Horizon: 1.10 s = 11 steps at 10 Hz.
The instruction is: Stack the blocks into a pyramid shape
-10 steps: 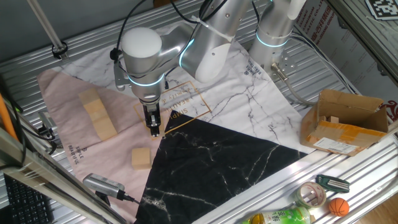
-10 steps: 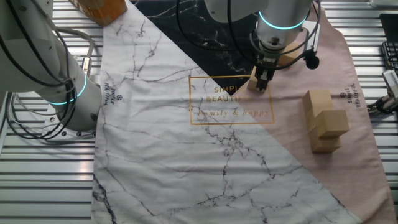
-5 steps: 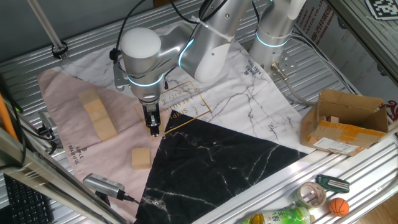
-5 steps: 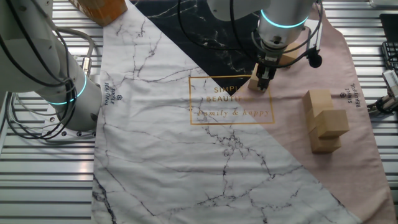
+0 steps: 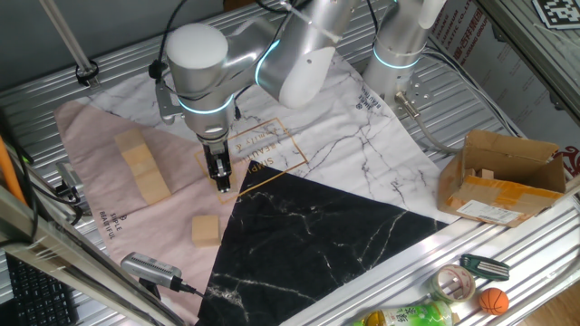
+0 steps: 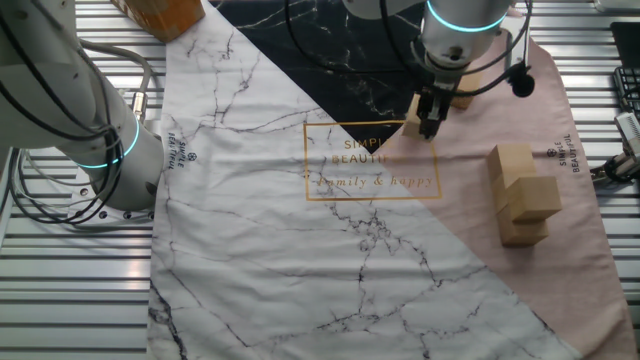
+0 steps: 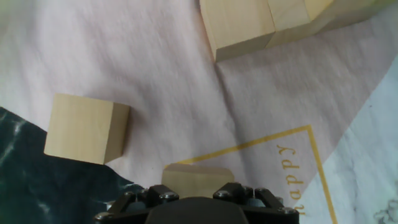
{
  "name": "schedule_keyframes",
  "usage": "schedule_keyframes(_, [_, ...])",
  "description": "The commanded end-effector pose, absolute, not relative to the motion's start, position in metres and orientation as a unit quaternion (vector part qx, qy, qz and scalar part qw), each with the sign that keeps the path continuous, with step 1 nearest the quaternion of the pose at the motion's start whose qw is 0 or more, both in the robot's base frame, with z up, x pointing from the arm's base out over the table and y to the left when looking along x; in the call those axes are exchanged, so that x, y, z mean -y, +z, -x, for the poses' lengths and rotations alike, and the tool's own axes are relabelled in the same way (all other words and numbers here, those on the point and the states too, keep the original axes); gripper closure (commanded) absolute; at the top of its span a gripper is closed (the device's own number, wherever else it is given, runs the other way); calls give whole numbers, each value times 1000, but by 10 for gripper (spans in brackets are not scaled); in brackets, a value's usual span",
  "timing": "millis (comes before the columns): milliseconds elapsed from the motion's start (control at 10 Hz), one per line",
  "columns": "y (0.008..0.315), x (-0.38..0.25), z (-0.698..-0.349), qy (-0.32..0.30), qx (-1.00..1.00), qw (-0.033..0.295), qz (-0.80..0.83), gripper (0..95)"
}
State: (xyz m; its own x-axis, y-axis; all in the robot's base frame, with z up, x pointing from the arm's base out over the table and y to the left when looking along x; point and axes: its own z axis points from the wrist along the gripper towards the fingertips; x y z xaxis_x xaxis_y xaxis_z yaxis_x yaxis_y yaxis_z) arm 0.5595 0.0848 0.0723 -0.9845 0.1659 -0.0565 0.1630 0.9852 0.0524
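My gripper (image 5: 220, 179) (image 6: 430, 122) is shut on one tan wooden block (image 7: 196, 180) (image 6: 418, 107), held just above the cloth near the gold-framed print. In the hand view only the top of that block shows above the jaws. A second loose block (image 7: 87, 129) (image 5: 206, 230) lies on the pink cloth at the edge of the black marble patch. A group of stacked blocks (image 5: 145, 168) (image 6: 522, 195) (image 7: 261, 25) stands further out on the pink cloth, apart from the gripper.
A brown cardboard box (image 5: 503, 177) sits at the right. A tape roll (image 5: 456, 282), an orange ball (image 5: 493, 301) and a bottle (image 5: 403, 317) lie along the front rail. A second arm's base (image 6: 100, 140) stands off the cloth. A grey device with a cable (image 5: 149, 269) lies near the loose block.
The gripper has risen, carrying the held block up off the cloth. The other blocks have not moved.
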Motion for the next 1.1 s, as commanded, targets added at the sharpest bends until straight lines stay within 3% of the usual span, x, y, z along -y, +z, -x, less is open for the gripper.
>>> schedule_keyframes(100, [84,-87,-564,16,-998,30,-52,950])
schedule_keyframes(1100, [130,-86,-627,4,-996,19,86,950])
